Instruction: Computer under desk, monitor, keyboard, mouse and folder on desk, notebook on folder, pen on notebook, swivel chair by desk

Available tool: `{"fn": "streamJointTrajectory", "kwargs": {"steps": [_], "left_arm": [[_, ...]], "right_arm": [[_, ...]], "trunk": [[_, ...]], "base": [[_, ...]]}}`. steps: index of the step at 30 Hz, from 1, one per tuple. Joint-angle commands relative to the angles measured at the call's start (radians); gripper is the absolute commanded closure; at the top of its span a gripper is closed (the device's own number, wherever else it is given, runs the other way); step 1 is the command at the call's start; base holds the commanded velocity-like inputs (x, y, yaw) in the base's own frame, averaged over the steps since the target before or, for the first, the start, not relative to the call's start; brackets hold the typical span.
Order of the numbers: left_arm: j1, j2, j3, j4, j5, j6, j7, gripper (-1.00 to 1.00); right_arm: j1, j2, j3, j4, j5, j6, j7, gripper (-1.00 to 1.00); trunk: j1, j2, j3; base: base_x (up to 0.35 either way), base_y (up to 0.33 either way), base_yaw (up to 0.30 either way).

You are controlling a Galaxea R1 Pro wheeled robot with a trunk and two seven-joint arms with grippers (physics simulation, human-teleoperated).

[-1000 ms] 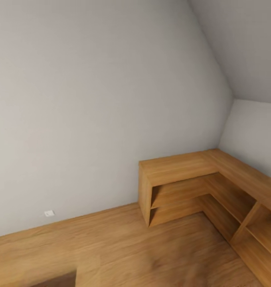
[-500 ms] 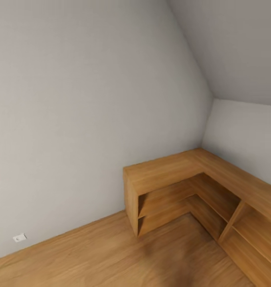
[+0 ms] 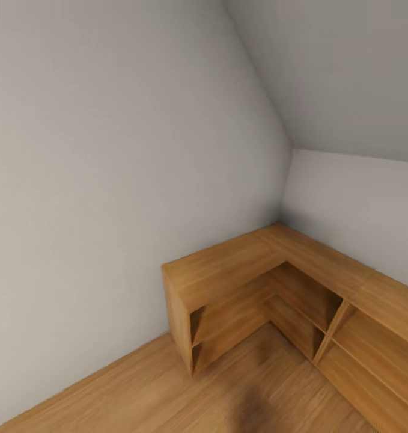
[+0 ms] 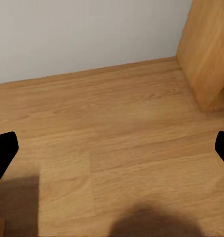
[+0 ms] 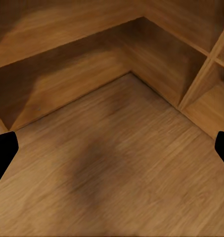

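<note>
The desk, the swivel chair, the computer, the monitor and the small desk items are out of view. In the left wrist view, my left gripper (image 4: 112,153) hangs open over bare wooden floor, its black fingertips (image 4: 3,150) far apart at the picture's sides. In the right wrist view, my right gripper (image 5: 112,153) is open too, with nothing between its fingertips (image 5: 3,150). It hovers over the floor in front of a wooden shelf corner.
A low L-shaped wooden shelf unit (image 3: 228,267) with open compartments fills the room's corner, under a sloped ceiling. Its end panel (image 4: 208,54) stands near my left gripper. A grey wall (image 3: 107,180) runs along the left. Wooden floor (image 3: 167,397) lies ahead.
The head camera has turned right, so the shelf unit sits further left in the picture. The white wall socket has slid out of the frame.
</note>
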Motion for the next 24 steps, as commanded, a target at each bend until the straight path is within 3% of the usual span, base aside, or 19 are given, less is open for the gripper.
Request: {"fn": "streamJointTrajectory", "kwargs": {"steps": [1, 14, 24], "left_arm": [[-0.001, 0.000, -0.008, 0.000, -0.001, -0.002, 0.010, -1.00], [-0.001, -0.001, -0.009, 0.000, -0.001, -0.001, 0.011, -1.00], [-0.001, -0.001, -0.010, 0.000, -0.001, -0.001, 0.011, -1.00]], "right_arm": [[-0.001, 0.000, -0.008, 0.001, 0.011, -0.003, -0.004, -1.00], [-0.001, -0.007, -0.007, 0.001, 0.012, -0.010, -0.004, -1.00], [-0.001, -0.011, -0.007, 0.000, 0.012, -0.013, -0.004, -1.00]], "trunk": [[0.001, -0.002, -0.002], [0.001, -0.002, -0.002], [0.001, -0.002, -0.002]], "base": [[0.152, 0.025, -0.294], [0.064, 0.007, -0.295], [0.272, 0.000, -0.296]]}}
